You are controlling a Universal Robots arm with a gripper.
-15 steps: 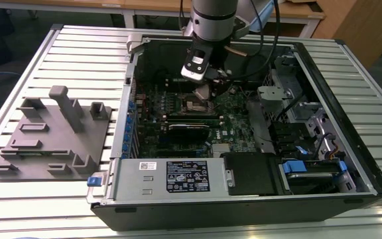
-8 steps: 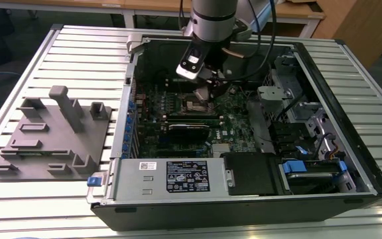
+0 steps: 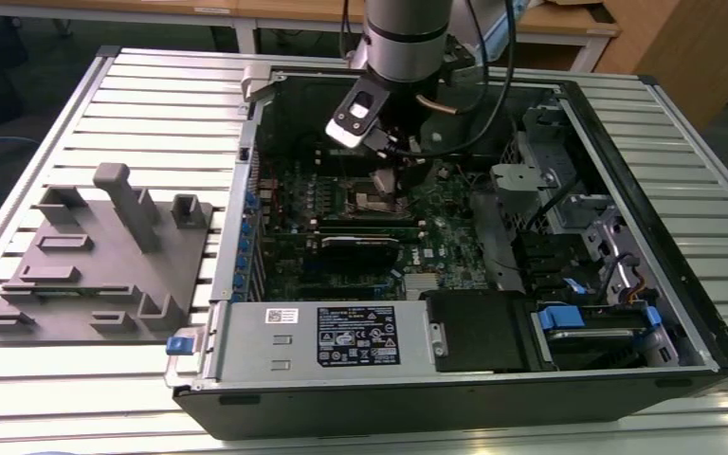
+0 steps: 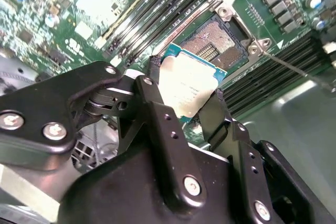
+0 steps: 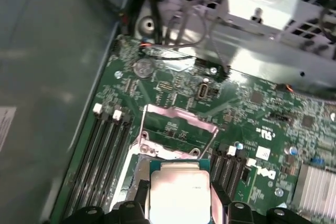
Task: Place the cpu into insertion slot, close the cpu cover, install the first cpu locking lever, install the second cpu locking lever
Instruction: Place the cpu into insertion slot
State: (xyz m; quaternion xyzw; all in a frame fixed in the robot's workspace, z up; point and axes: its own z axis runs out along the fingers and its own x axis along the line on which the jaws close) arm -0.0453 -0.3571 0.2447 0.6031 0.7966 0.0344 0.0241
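Observation:
My gripper (image 3: 386, 176) hangs inside the open computer case, just above the motherboard. It is shut on the cpu (image 4: 190, 91), a small square chip with a pale metal top, held by two opposite edges between black fingers (image 4: 157, 114). The insertion slot (image 4: 216, 43) lies open right beside the chip, its gold contact field bare inside a metal rim. A thin lever rod (image 4: 294, 69) sticks out from the slot's corner. In the first wrist view the cpu (image 5: 177, 190) sits in my gripper (image 5: 178, 199), and the cpu cover (image 5: 178, 113) stands raised beyond it.
The case (image 3: 667, 313) lies on a slatted table, with a grey fixture block (image 3: 99, 256) at the exterior view's left. A black card (image 3: 361, 242) and the power supply (image 3: 338, 336) lie nearer the camera than the slot. Memory slots (image 4: 157, 9) flank it. A metal drive cage (image 5: 262, 3) stands close by.

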